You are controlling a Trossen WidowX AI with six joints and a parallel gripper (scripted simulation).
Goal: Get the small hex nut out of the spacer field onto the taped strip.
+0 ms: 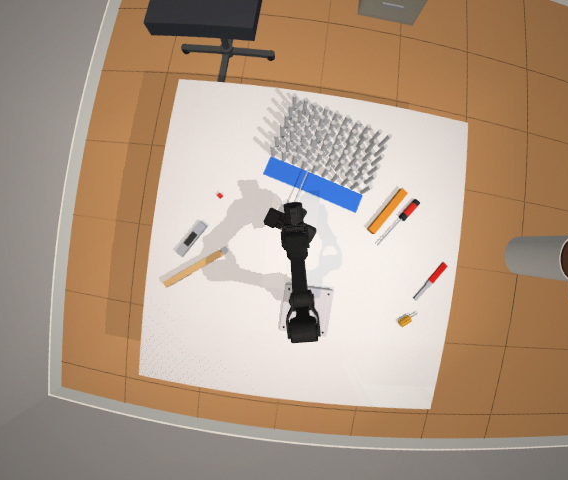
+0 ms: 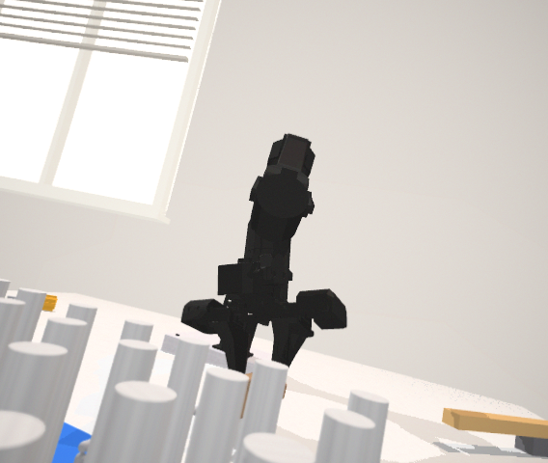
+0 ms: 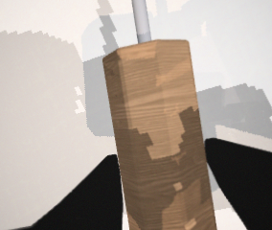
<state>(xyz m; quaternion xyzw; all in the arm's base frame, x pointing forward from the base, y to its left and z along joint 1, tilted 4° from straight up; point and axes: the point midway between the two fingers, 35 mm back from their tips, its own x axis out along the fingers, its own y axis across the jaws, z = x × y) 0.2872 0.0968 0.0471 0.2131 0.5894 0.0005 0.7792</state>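
Observation:
My gripper (image 1: 293,205) (image 2: 261,368) (image 3: 161,155) is shut on the wooden handle (image 2: 246,394) (image 3: 155,96) of a hook tool, low in front of the spacer field. The tool's thin grey rod (image 1: 303,180) (image 3: 142,21) reaches forward over the blue taped strip (image 1: 336,193) (image 2: 69,438). Its hook end (image 2: 83,449) shows partly behind a spacer, beside the strip. Whether it touches the strip or a spacer cannot be told. The grey metal spacers (image 1: 385,142) (image 2: 145,423) stand upright in rows behind the strip. The hex nut cannot be made out in any view.
At left lie a wooden stick (image 1: 194,267) (image 2: 513,422) with a grey end, a grey cutter (image 1: 191,237) and a small red piece (image 1: 219,195). At right lie an orange bar (image 1: 387,210), a red-black screwdriver (image 1: 409,209), a red-handled tool (image 1: 438,272) and a yellow padlock-like piece (image 1: 404,320).

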